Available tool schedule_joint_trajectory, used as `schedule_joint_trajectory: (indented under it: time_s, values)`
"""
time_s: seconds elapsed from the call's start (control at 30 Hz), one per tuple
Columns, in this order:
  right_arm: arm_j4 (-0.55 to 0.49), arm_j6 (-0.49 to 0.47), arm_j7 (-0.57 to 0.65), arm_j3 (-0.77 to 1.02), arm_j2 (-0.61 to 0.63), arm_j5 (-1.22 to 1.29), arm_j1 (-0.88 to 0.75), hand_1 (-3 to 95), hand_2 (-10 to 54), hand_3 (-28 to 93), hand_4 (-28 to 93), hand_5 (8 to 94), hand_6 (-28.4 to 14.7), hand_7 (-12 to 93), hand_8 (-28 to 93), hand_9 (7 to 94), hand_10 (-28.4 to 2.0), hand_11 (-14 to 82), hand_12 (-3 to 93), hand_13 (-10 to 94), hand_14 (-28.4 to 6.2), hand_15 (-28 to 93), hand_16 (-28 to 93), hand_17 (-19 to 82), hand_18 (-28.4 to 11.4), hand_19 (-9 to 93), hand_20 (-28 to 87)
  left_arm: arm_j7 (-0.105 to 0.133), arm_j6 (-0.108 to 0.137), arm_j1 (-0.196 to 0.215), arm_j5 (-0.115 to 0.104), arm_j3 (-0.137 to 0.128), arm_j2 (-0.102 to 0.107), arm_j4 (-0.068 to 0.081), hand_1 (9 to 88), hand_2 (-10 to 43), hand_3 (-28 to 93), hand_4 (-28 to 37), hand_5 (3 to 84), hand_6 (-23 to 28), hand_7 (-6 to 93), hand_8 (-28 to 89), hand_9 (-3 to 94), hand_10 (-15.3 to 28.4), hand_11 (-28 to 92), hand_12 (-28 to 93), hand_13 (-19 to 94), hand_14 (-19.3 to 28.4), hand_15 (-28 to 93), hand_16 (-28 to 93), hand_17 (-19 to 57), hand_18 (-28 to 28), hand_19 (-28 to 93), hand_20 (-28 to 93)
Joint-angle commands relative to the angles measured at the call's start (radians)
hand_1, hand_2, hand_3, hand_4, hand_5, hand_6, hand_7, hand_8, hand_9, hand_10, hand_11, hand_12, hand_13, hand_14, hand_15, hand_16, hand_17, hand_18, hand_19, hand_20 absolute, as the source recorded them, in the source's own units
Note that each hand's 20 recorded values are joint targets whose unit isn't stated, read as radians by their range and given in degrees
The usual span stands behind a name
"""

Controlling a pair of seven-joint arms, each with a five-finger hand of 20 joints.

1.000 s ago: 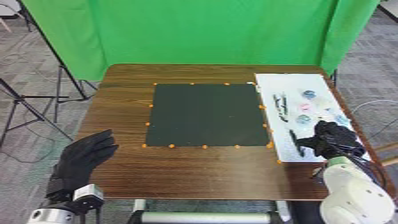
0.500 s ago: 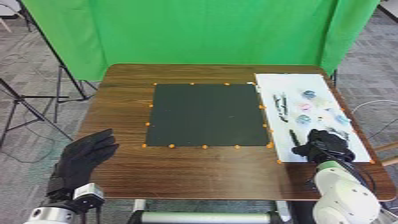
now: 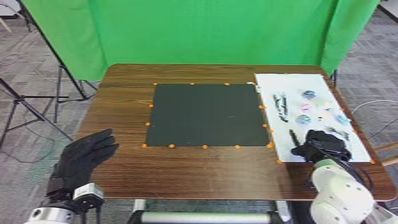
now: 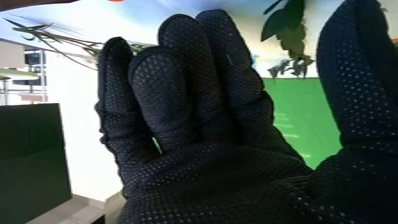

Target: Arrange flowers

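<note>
Flowers [image 3: 308, 94] are lying on a white sheet [image 3: 295, 83] beyond the right hand [image 3: 325, 145], whose fingers [image 4: 191, 55] are partly curled, empty. Likely light and fragile, they are inviting a pinch by the stems [image 3: 283, 108].

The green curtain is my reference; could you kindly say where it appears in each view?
Head view: the green curtain hangs beyond the brown table.
Right wrist view: it appears between the thumb and fingers of the right robot hand.
Shared landmark: the right robot hand, at the near end of the white sheet in the head view, close up in the wrist view.
</note>
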Motion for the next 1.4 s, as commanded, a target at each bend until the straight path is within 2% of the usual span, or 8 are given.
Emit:
schedule_joint_trajectory:
  time_s: [0.03,0.13,0.27,0.4,0.8,1.1,1.27,1.4]
  values:
    - [0.014,-0.013,0.028,-0.075,0.013,-0.01,0.022,31.3,-4.4,73,-25,55.2,-10.6,60,-18,60.8,-22.8,54.7,26.6,58,-18.9,80,26,29,-27.6,85,12,-0.019,-0.018,0.001,0.008,-0.007,-0.015,-0.006,27.9,5.5,79,-16.8,45.3,13.7,17.3,-10,37.8,22.0,35,9,25,28.4,64,-15,-8.9,22.9,61,11]
    - [0.009,-0.053,0.028,-0.08,0.01,-0.005,0.018,32.5,-4.0,74,-25,57.4,-9.1,62,-18,63.4,-21.8,55.0,26.6,60,-18.5,80,26,29,-27.8,86,13,-0.011,-0.014,0.004,0.005,-0.007,-0.013,-0.006,27.8,5.5,79,-16.7,45.3,13.7,17.3,-10,37.8,22.0,35,9,25,28.4,64,-15,-8.9,22.9,61,11]
    - [0.01,-0.096,0.018,-0.068,-0.003,0.014,0.006,35.2,-4.2,73,-26,59.1,-7.4,59,6,66.3,-21.1,55.1,27.4,62,-18.1,80,27,29,-28.1,86,15,-0.016,-0.019,0.003,0.007,-0.008,-0.015,-0.005,27.8,5.5,79,-16.7,45.3,13.7,17.3,-10,37.8,21.9,34,9,25,28.4,64,-15,-9.0,23.0,61,11]
    - [0.021,-0.122,-0.004,-0.057,-0.012,0.007,0.0,38.6,-4.9,72,-27,59.3,-6.6,59,13,67.1,-20.7,55.3,27.8,63,-18.1,80,27,29,-28.1,86,16,-0.01,-0.017,0.003,0.004,-0.005,-0.01,-0.005,27.9,5.6,79,-16.8,45.3,13.7,17.3,-10,37.8,21.9,35,9,25,28.4,64,-15,-9.0,22.9,61,11]
    - [0.037,-0.1,0.033,-0.092,0.001,-0.003,0.025,53.5,-4.9,70,-28,61.5,-3.6,61,13,71.6,-17.6,52.8,33.7,67,-15.0,80,28,29,-27.5,87,19,-0.02,-0.022,-0.003,0.01,-0.01,-0.015,-0.005,27.8,5.5,79,-16.8,45.3,13.7,17.2,-10,37.8,22.0,35,9,25,28.4,64,-15,-9.0,23.0,61,11]
    - [0.0,-0.027,0.029,-0.071,0.034,-0.007,0.036,53.9,-4.8,72,-28,63.1,-4.0,60,15,72.6,-17.3,52.9,36.7,68,-14.6,81,30,30,-27.5,89,21,-0.027,-0.032,0.034,0.01,-0.064,0.008,-0.012,27.8,5.5,79,-16.7,45.3,13.7,17.3,-10,37.8,22.0,34,9,25,28.4,64,-15,-9.1,23.0,61,11]
    - [-0.033,-0.003,0.018,-0.067,0.059,-0.006,0.071,54.1,-4.8,72,-28,63.2,-4.1,60,16,72.9,-17.1,53.3,37.4,68,-14.7,82,30,30,-27.5,89,22,-0.015,-0.023,0.069,0.003,-0.097,0.024,-0.02,27.7,5.3,79,-16.7,45.3,13.7,17.2,-10,37.7,21.9,34,9,25,28.4,64,-15,-9.1,23.0,61,11]
    - [-0.059,0.013,0.003,-0.067,0.079,-0.003,0.103,54.1,-5.0,73,-28,63.6,-4.2,60,16,73.2,-17.1,53.3,37.6,68,-14.7,82,30,31,-27.6,89,23,0.005,-0.012,0.086,-0.007,-0.103,0.039,-0.024,27.7,5.3,79,-16.7,45.3,13.7,17.3,-10,37.7,22.0,34,9,25,28.4,64,-15,-9.1,23.1,61,11]
